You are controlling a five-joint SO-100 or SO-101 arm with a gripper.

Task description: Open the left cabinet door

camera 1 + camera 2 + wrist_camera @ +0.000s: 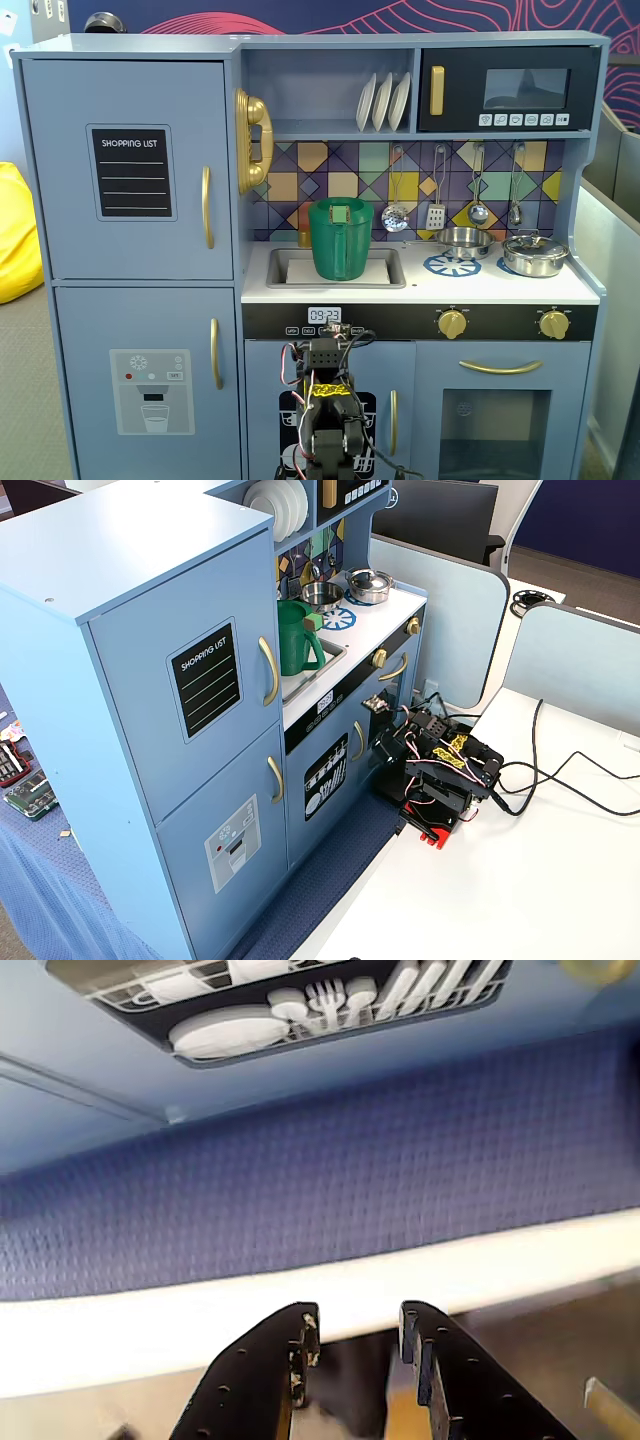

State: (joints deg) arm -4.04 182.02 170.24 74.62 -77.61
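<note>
door with the shopping-list panel (128,168) fills the upper left of a fixed view, flush and shut, its gold handle (207,207) running down the right edge. below it, the dispenser door (150,385); to the right, the green pitcher (341,238) in the sink. my gripper (353,1338) sits folded low at bottom centre, facing the narrow dishes door (325,777), well apart from the handle. in the wrist view the fingers (290,1340) stand narrowly parted, holding nothing. i judge the reach not yet begun; the next move calls for raising the arm up and leftward, widening the fingers and bracketing the handle.
</note>
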